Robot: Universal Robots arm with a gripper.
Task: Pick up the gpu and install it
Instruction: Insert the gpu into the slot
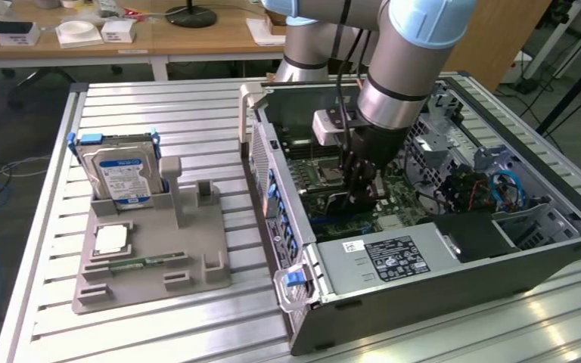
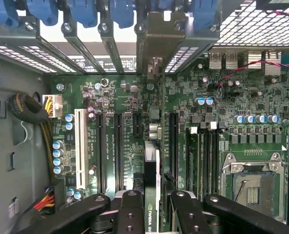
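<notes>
Wrist view shows the hand (image 2: 153,217) pinching the gpu (image 2: 151,187): two black fingers (image 2: 130,214) press on either face of the card, which is seen edge-on as a thin dark strip with a green logo near the grip. The card stands upright over the green motherboard (image 2: 130,97), in line with the long black slots (image 2: 118,151) and lying between two of them. A white slot (image 2: 79,146) sits further off, toward a bundle of sleeved cables (image 2: 30,109). Beyond the far end of the card a dark metal bracket (image 2: 156,44) stands at the case's rear wall, among the blue clips (image 2: 81,12). Whether the card's edge is seated in a slot or just above it, I cannot tell. An open processor socket (image 2: 252,185) lies on the other side of the card from the white slot.

In the exterior view the arm (image 1: 402,68) reaches straight down into the open case (image 1: 452,295), which lies on its side on the slatted table (image 1: 169,106). The hand is low inside, near the motherboard, beside the power supply (image 1: 392,261). Well apart, on the exterior view's left, a grey holder (image 1: 205,280) carries a hard drive (image 1: 119,178) standing upright, with a memory stick (image 1: 139,263) standing on its long edge in it.
</notes>
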